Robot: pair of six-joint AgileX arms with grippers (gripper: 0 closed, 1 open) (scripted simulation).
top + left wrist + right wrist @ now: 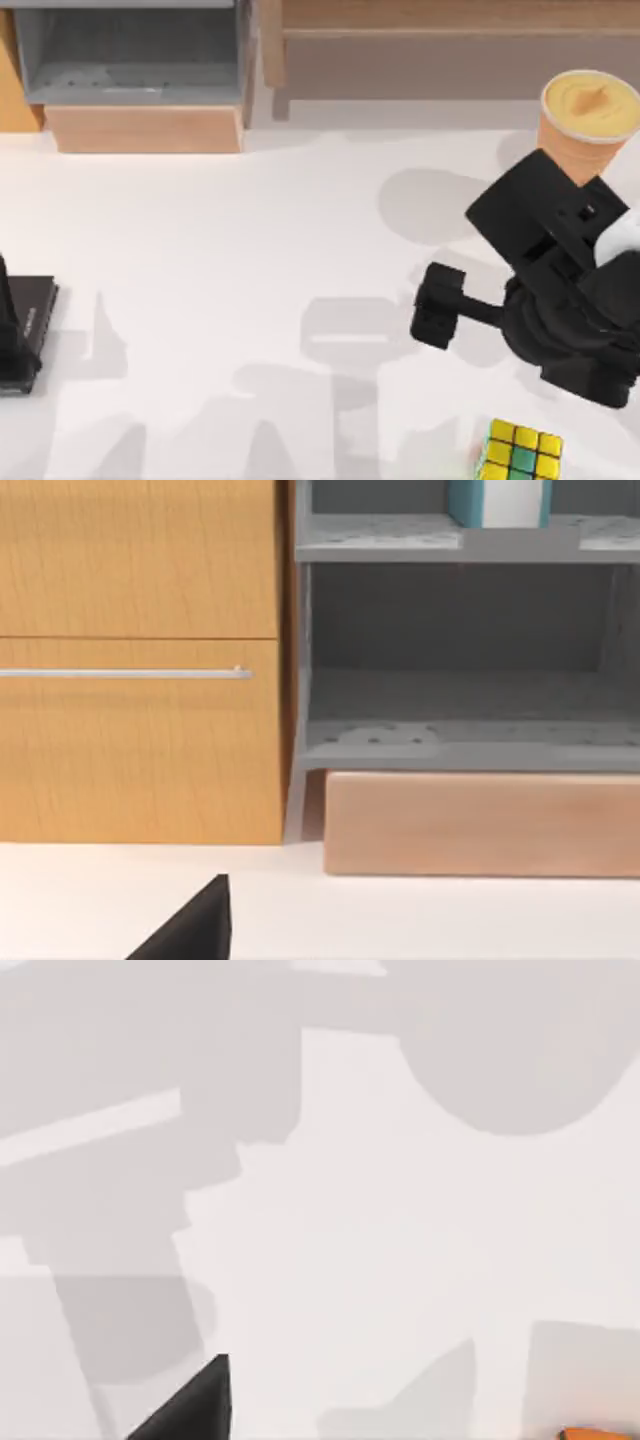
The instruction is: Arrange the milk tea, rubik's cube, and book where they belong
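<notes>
The milk tea, a tapered orange cup with a creamy top, stands at the table's back right. Just in front of it and to the left is my right gripper, fingers pointing down, open and holding nothing, over bare table. The rubik's cube, yellow and green, lies at the front edge right of centre. The book, teal with a white edge, stands on the upper level of the grey shelf. My left arm is parked at the far left, one fingertip showing low in its wrist view.
A grey shelf unit on a wooden base sits at the back left, beside a wooden cabinet with a drawer handle. A black flat slab lies at the left edge. A wooden ledge runs along the back right.
</notes>
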